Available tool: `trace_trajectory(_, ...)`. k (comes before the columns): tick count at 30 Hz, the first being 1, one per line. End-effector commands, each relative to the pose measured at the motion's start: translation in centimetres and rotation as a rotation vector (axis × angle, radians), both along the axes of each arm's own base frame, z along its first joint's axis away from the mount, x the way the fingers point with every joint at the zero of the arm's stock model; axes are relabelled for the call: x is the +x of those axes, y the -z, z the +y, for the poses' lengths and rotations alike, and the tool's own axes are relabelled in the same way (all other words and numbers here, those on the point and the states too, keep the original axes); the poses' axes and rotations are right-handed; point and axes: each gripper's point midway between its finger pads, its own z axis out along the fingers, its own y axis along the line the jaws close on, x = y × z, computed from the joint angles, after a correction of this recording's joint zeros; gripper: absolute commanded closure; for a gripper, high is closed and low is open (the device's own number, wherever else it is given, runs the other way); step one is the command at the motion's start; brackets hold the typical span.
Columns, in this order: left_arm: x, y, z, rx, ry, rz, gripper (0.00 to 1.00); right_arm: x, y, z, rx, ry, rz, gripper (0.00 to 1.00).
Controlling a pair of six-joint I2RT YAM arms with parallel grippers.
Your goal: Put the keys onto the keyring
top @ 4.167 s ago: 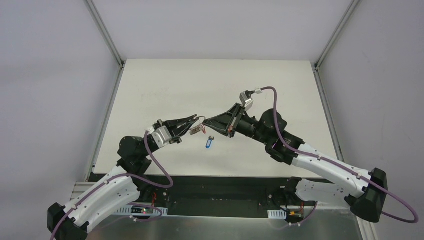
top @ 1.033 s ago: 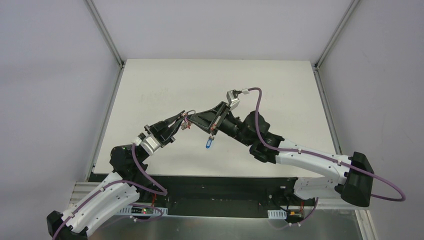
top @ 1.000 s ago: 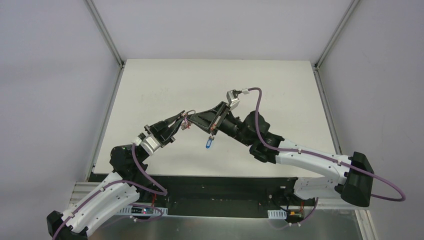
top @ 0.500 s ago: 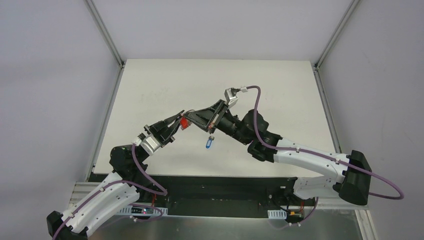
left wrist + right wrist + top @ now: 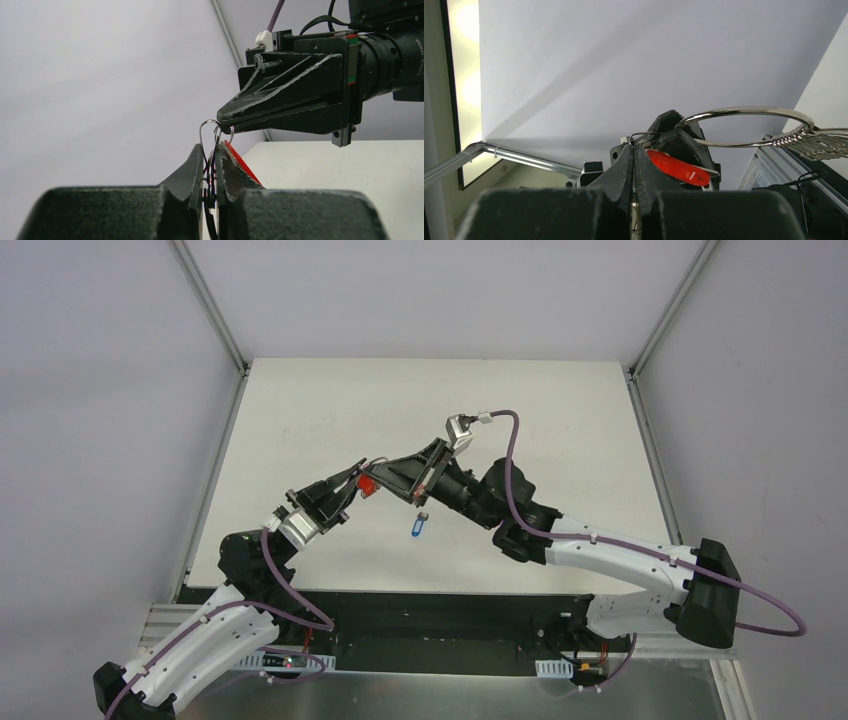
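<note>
Over the tabletop's middle my left pincer pinches the ring. My right pincer, pressed together, touches its wire beside the red key. The blue key lies toward the near edge. Keys likely light and slippery, so I'd grip the plastic heads.

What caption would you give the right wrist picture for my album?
Right arm's shut jaws nearly tip to tip with the left arm's, a red-headed key and the silver keyring just beyond.

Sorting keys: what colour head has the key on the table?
Key head: blue, clearest in the top view.
</note>
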Motion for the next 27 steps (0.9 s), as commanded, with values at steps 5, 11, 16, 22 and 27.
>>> trace_trajectory(5,-0.9,-0.8,-0.5,-0.002,0.039,-0.039,1.00,-1.6,-6.1,-0.3,0.136,-0.038,-0.091,1.00)
trace_trajectory(11,-0.7,-0.6,-0.7,0.005,0.040,-0.031,1.00,-1.6,-7.3,0.0,0.138,-0.034,-0.116,1.00)
trace_trajectory(16,-0.9,-0.6,-0.8,0.006,0.046,-0.034,1.00,-1.7,-8.6,-0.1,0.143,-0.026,-0.147,1.00)
trace_trajectory(22,-0.9,-0.4,-0.8,0.009,0.047,-0.032,1.00,-2.4,-10.6,0.0,0.148,-0.051,-0.197,1.00)
trace_trajectory(27,-0.6,-0.2,-0.9,0.014,0.041,-0.020,1.00,-2.7,-12.5,0.4,0.154,-0.066,-0.228,1.00)
